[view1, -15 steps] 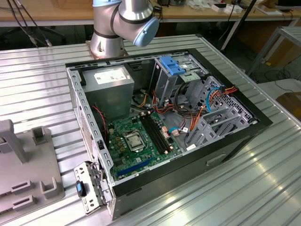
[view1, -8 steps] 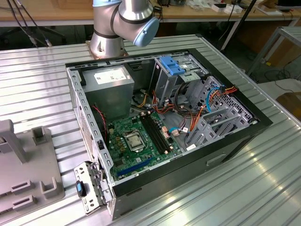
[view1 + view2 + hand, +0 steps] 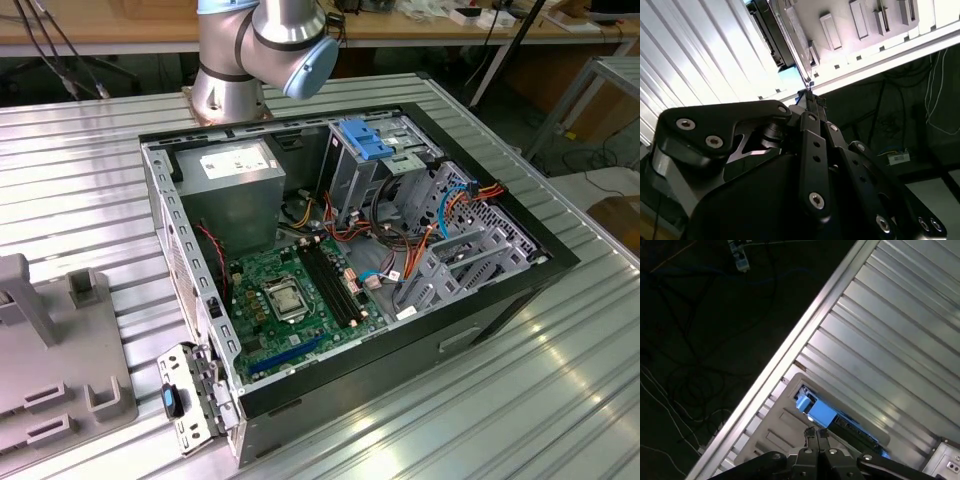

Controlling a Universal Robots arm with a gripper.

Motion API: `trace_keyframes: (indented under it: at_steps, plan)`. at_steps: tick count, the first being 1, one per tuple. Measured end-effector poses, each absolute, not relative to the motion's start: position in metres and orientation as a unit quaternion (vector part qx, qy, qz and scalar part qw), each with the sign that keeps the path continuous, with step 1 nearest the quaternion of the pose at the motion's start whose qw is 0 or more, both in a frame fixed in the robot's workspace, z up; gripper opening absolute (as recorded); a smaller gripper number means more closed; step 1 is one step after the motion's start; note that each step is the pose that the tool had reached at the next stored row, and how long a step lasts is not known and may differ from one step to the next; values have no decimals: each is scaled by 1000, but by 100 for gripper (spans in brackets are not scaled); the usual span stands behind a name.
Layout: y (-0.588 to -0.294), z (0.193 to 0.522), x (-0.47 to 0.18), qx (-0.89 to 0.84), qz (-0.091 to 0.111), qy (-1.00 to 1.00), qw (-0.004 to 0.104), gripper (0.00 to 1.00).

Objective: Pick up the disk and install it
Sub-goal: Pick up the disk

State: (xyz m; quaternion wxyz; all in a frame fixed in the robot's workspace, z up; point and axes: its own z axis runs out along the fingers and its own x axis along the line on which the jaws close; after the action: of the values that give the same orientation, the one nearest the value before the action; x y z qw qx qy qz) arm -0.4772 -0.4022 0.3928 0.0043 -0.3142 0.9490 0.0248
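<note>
Disk stands on its narrow edge in the grey fixture (nine o'clock of the computer case, exterior view), under clenched, empty jaws; rigid, dense, shock-sensitive, probably best gripped across its blue rails.

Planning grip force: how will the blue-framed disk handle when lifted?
Probably rigid: the disk looks like a hard, straight-edged slab. Its blue plastic frame may be slippery. Sitting on the grey holder, it shouldn't roll.

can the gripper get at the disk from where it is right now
Probably yes: the gripper hangs close by the disk on the grey holder, nothing between them, though its fingers look shut.
</note>
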Motion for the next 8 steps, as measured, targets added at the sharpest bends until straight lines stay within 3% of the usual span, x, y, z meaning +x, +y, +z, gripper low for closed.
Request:
trace_keyframes:
  at_steps: [8]
  plan:
    - [-402,393,-478,-387,25,922,2,11]
